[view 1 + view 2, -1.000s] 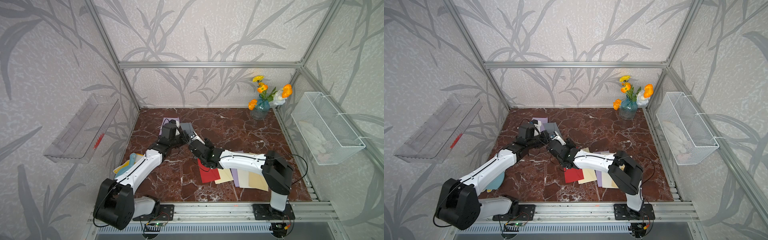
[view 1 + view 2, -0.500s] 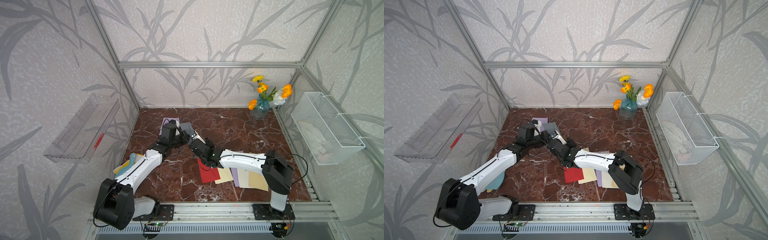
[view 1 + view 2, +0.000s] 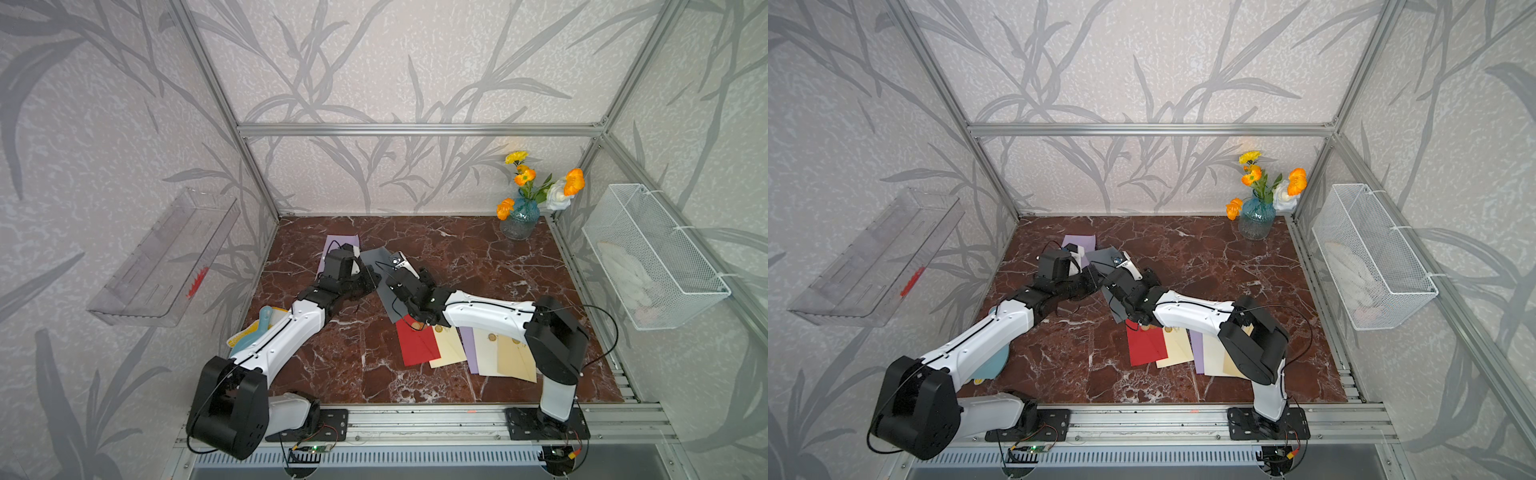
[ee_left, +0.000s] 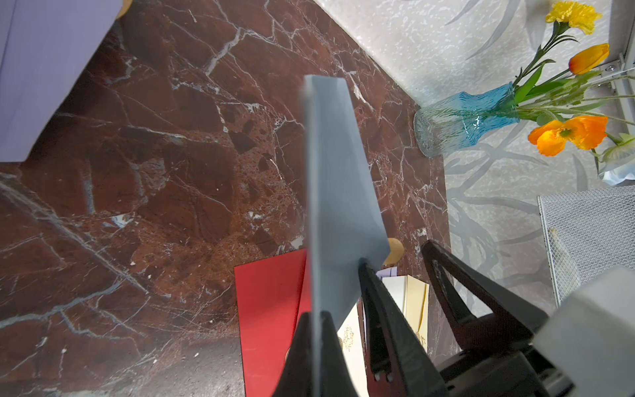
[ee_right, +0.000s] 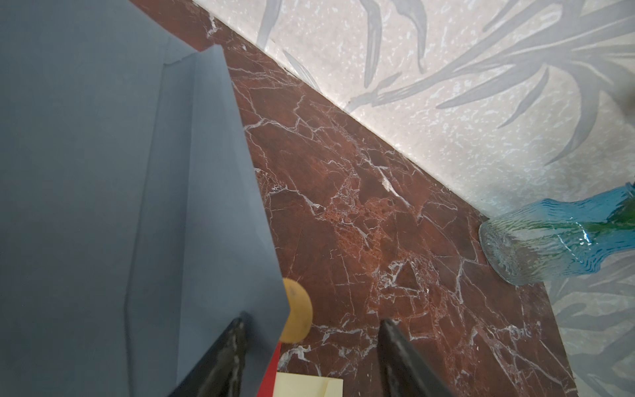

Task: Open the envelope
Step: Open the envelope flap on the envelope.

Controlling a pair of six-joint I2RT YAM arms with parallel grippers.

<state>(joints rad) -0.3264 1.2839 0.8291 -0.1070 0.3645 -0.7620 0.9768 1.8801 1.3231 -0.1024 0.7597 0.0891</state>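
Observation:
A grey envelope (image 3: 385,297) is held up off the marble table (image 3: 478,257), left of centre in both top views. My left gripper (image 4: 316,314) is shut on its edge, so the left wrist view sees the paper (image 4: 338,192) nearly edge-on. The pointed flap (image 5: 220,206) ends in a round gold seal (image 5: 297,309). My right gripper (image 5: 312,323) stands open at that flap tip. One finger (image 5: 233,340) lies against the flap and the other (image 5: 395,347) is clear over the table. The seal sits between them, close to the first.
A red envelope (image 3: 415,343), cream envelopes (image 3: 446,347) and a lilac one (image 3: 468,347) lie fanned under the right arm. Another lilac envelope (image 3: 340,243) lies behind the left wrist. A blue vase of flowers (image 3: 519,218) stands at the back right. A wire basket (image 3: 652,257) hangs on the right wall.

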